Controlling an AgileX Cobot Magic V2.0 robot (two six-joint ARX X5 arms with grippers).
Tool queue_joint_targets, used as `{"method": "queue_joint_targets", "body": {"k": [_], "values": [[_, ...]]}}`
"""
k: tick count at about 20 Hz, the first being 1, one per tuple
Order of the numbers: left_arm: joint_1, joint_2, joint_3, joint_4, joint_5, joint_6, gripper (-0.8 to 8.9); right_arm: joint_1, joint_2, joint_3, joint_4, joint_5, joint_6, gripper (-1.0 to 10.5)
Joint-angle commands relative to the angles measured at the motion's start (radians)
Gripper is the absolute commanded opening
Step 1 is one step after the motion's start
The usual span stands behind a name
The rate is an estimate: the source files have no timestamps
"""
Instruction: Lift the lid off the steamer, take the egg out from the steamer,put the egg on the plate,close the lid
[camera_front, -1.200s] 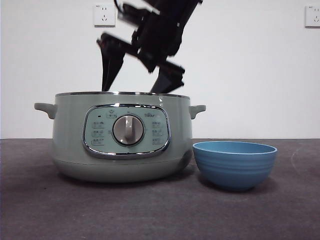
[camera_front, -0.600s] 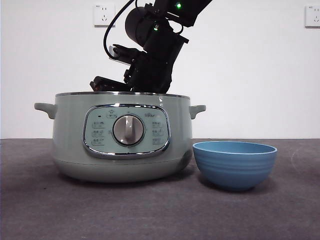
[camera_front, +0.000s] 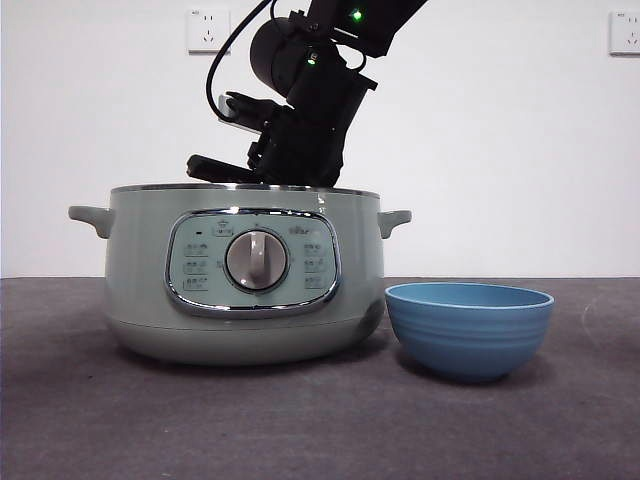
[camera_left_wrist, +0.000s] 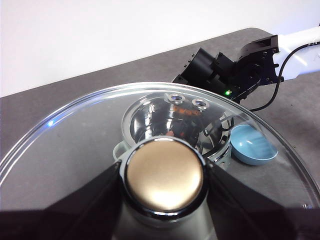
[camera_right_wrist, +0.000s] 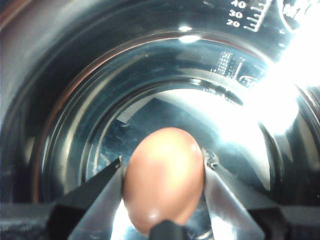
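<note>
One brown egg (camera_right_wrist: 162, 179) sits between the two fingers of the right gripper (camera_right_wrist: 162, 175), which are closed against its sides, deep inside the shiny steel pot of the steamer (camera_front: 245, 275). The lower end of the egg is cut off by a dark part of the gripper, and strong glare on the pot wall washes out one side of the right wrist view. It is hard to tell if the egg touches the pot bottom.

From the front view the egg is fully hidden behind the green wall of the steamer; only the black arm shows, reaching down into the open top from above.

The left gripper (camera_left_wrist: 164, 175) holds the lid (camera_left_wrist: 75, 140) in the air, its fingers clamped on both sides of the knob (camera_left_wrist: 164, 174), which looks golden in this light. The lid's near edge is cut off by the frame. Through the glass the open steamer is visible well below, with the right arm over it.

The plate (camera_front: 469, 328) stands on the dark tabletop (camera_front: 320, 430) just beside the steamer; its inside is not visible from the front.
</note>
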Motion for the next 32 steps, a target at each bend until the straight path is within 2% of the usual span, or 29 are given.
{"method": "queue_joint_targets", "body": {"k": [1,6,8,10,13,16,19,23,27,32], "values": [[-0.002,-0.010,0.014,0.047,0.003,0.011,-0.08,0.002,0.010,-0.001,0.004,0.001,0.008,-0.1],[-0.002,-0.010,0.014,0.071,0.003,0.009,-0.08,0.002,-0.230,0.000,-0.011,0.005,-0.011,-0.1],[-0.002,-0.007,0.014,0.096,0.005,0.008,-0.09,-0.001,-0.362,0.000,-0.111,0.035,-0.035,-0.1],[-0.002,0.002,0.014,0.106,0.007,0.008,-0.08,-0.001,-0.491,0.000,-0.253,0.140,-0.087,-0.1],[-0.002,0.034,0.014,0.113,0.010,0.008,-0.08,-0.050,-0.618,-0.001,-0.397,0.138,-0.090,-0.1],[-0.002,0.056,0.014,0.134,0.019,0.008,-0.08,-0.108,-0.678,-0.033,-0.444,0.124,-0.104,-0.1],[-0.002,0.061,0.014,0.164,0.039,0.008,-0.08,-0.166,-0.732,-0.186,-0.391,0.054,-0.104,-0.1],[-0.002,0.066,0.014,0.167,0.039,0.004,-0.08,-0.212,-0.754,-0.448,-0.208,-0.022,-0.101,-0.1],[-0.002,0.072,0.014,0.167,0.039,0.004,-0.08,-0.218,-0.719,-0.633,-0.019,-0.028,-0.099,-0.1],[-0.002,0.086,0.014,0.167,0.039,0.004,-0.08,-0.217,-0.591,-0.695,0.079,-0.036,-0.100,-0.1]]}}
